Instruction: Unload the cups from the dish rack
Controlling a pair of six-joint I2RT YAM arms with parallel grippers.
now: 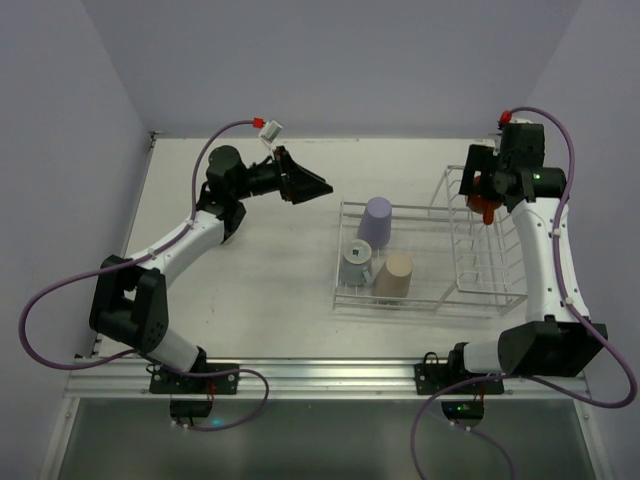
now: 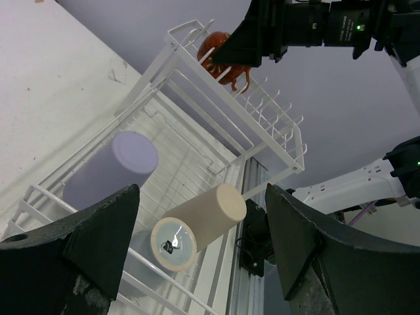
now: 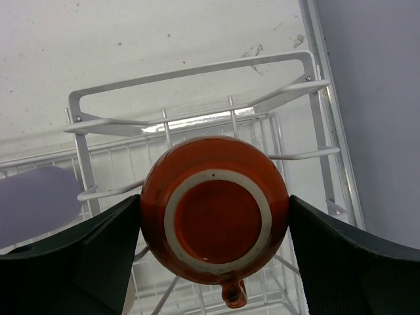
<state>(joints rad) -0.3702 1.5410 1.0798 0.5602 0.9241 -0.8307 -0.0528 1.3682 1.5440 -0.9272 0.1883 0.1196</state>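
The white dish rack (image 1: 440, 301) stands right of centre. Its low tray holds the lavender tumbler (image 1: 379, 219), the light blue-grey cup (image 1: 356, 262) and the beige tumbler (image 1: 394, 274), all upside down. The orange-red mug (image 3: 214, 220) is upside down at the top of the upright basket (image 3: 190, 69), handle towards the camera. My right gripper (image 3: 214, 200) is closed on its two sides. My left gripper (image 1: 318, 187) is open and empty, in the air left of the rack, facing the tumblers (image 2: 213, 213).
The side walls enclose the white table (image 1: 250, 260). A metal rail (image 1: 330, 375) runs along the near edge by the arm bases. The right arm reaches over the upright basket.
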